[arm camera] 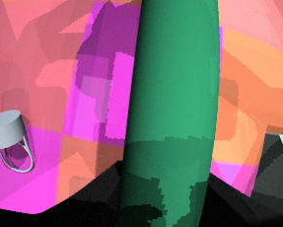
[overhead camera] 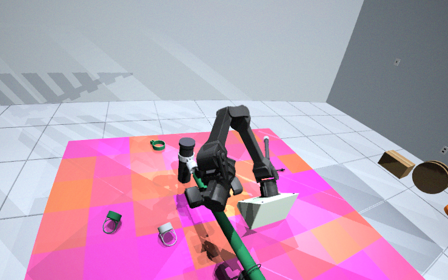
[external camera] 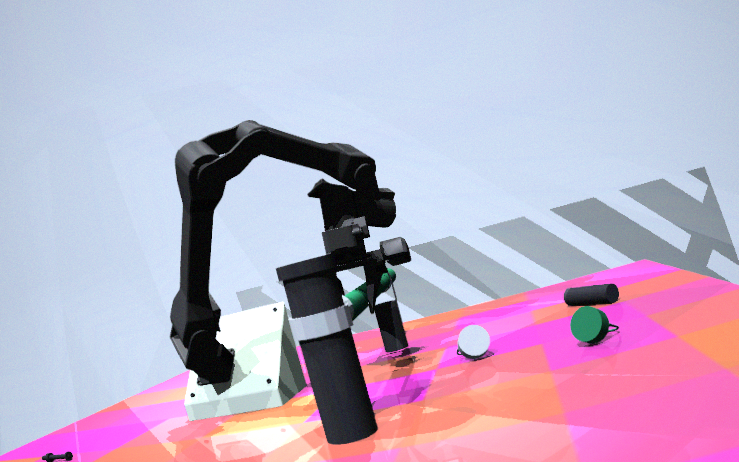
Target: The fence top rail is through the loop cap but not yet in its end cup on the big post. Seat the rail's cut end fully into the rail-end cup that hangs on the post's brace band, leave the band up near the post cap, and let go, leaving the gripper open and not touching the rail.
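Note:
The green rail (overhead camera: 230,229) (external camera: 364,297) (arm camera: 175,89) slopes across the view, its far end at the mouth of the pale rail-end cup (overhead camera: 191,165) (external camera: 348,307); how deep it sits is hidden. The cup hangs on the brace band (overhead camera: 183,157) (external camera: 321,323), which rings the big black post (overhead camera: 183,173) (external camera: 340,390) a little below its cap (overhead camera: 187,143) (external camera: 309,266). My gripper (overhead camera: 214,191) (external camera: 376,278) (arm camera: 158,171) is shut on the rail, a finger on each side. The thin loop of the loop cap is around the rail near the small post (external camera: 391,328).
A white loop cap (overhead camera: 165,228) (external camera: 473,340) (arm camera: 7,129) and a green one (overhead camera: 113,216) (external camera: 589,324) lie left of the rail in the top view. A green ring band (overhead camera: 158,148) lies behind them. A black cylinder (external camera: 590,294) lies farther off. My pale base (overhead camera: 274,213) (external camera: 245,367) stands beside the rail.

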`<move>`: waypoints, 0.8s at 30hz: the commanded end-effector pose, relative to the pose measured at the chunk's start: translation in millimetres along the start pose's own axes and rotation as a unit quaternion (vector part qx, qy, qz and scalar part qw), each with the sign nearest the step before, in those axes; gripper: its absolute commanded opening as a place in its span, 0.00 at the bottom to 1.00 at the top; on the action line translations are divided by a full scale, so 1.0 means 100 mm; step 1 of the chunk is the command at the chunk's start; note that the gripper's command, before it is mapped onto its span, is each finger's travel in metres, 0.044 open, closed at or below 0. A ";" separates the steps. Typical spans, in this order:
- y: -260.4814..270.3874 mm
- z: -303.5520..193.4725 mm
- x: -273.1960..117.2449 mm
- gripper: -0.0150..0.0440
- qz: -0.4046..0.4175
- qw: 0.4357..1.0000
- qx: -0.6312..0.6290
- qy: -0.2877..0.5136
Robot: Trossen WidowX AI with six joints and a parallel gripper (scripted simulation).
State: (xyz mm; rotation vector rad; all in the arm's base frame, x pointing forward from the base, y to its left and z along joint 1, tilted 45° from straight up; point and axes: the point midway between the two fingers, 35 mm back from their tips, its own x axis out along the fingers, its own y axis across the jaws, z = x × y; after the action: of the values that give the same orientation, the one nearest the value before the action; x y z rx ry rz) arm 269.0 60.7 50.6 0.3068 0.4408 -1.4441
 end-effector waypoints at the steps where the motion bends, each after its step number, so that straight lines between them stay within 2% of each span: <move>1: 0.00 0.00 -0.02 0.25 0.000 1.000 0.000 0.002; 24: 0.04 0.05 -0.06 0.25 0.000 1.000 0.000 0.002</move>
State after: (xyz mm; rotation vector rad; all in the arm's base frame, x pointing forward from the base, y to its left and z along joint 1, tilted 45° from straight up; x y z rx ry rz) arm 270.4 63.2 54.9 0.3049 0.4483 -1.4486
